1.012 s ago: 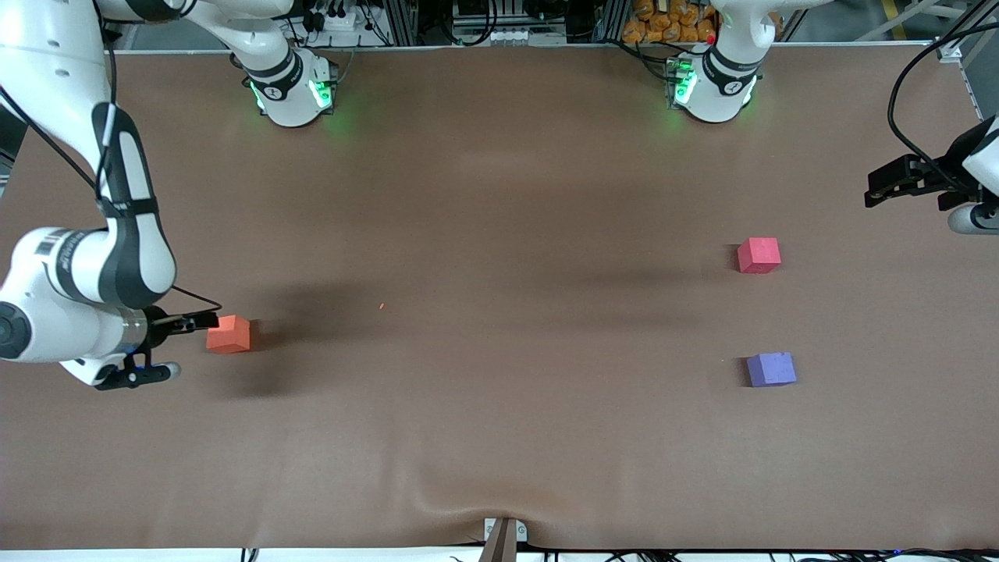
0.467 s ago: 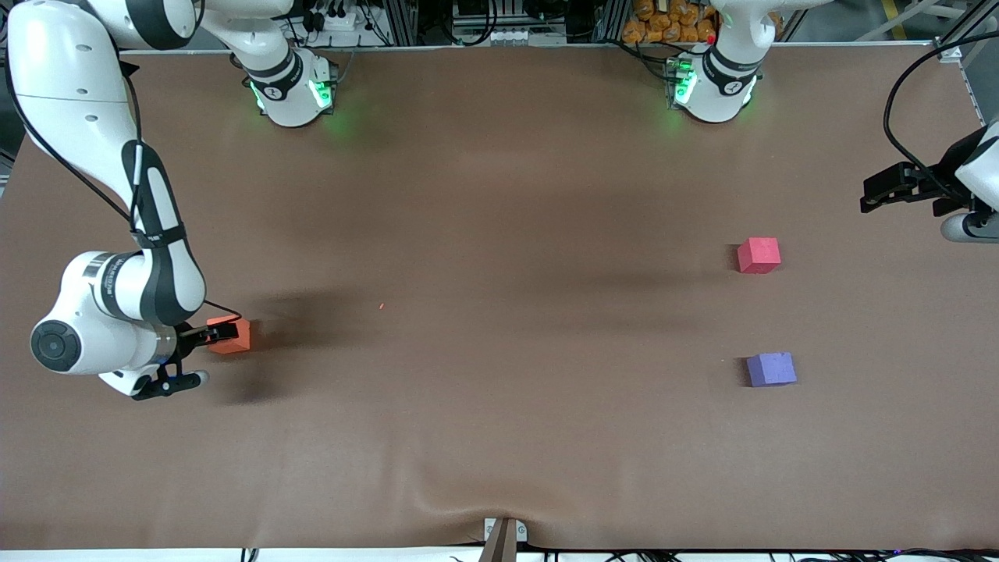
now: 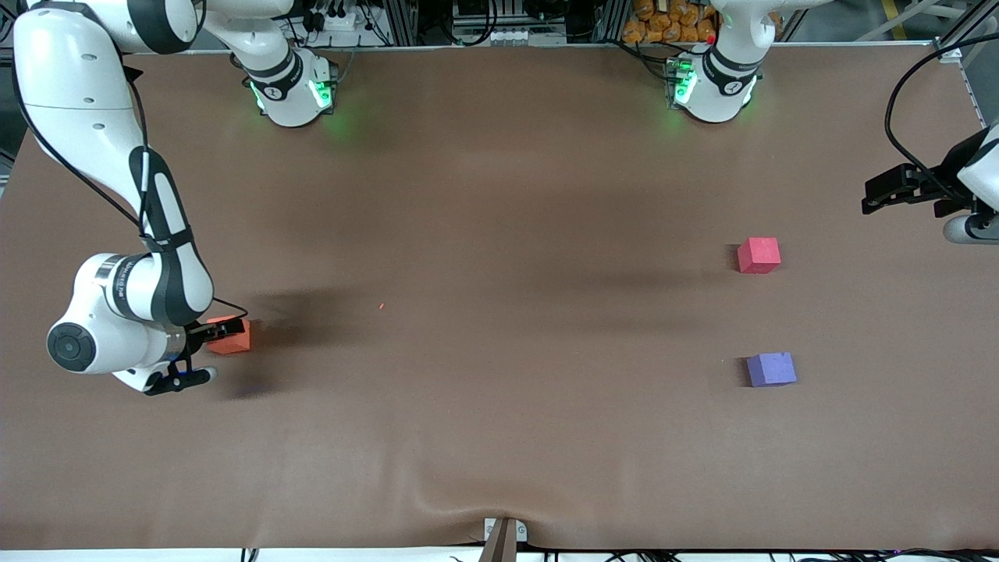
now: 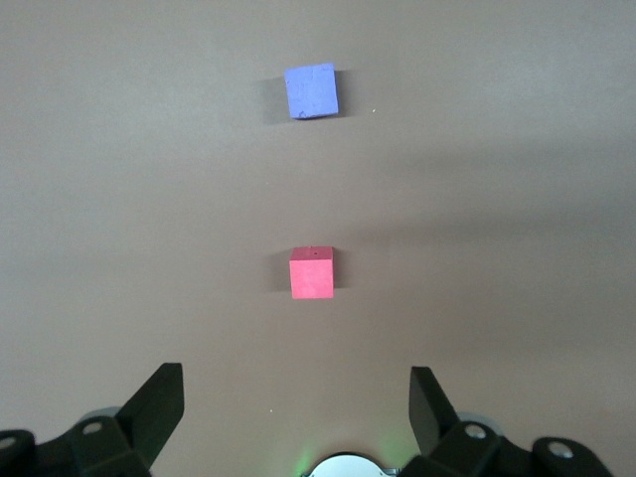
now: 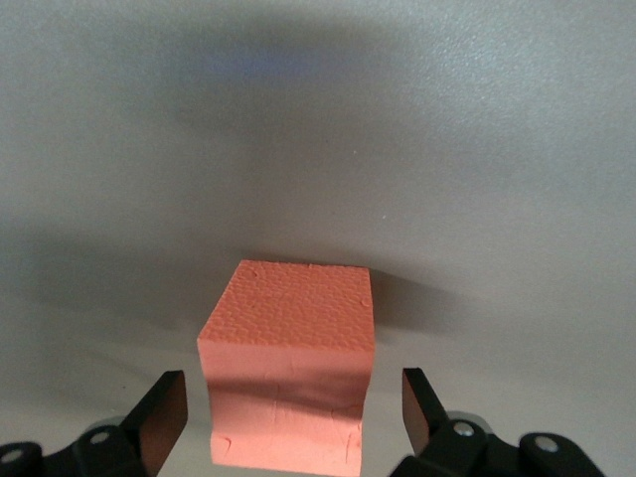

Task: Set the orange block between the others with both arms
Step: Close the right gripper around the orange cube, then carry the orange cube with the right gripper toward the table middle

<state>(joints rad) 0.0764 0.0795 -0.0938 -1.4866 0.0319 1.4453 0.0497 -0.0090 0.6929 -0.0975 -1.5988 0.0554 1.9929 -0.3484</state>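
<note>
Down at the right arm's end of the table, the right gripper stands with its fingers spread wide around the orange block, not squeezing it. The left gripper, also wide open, waits above the table near the pinkish-red cube.

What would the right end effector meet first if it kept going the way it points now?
The orange block. It sits on the table between the right end effector's open fingers, which do not appear to touch it yet. Past the block, the way looks free.
</note>
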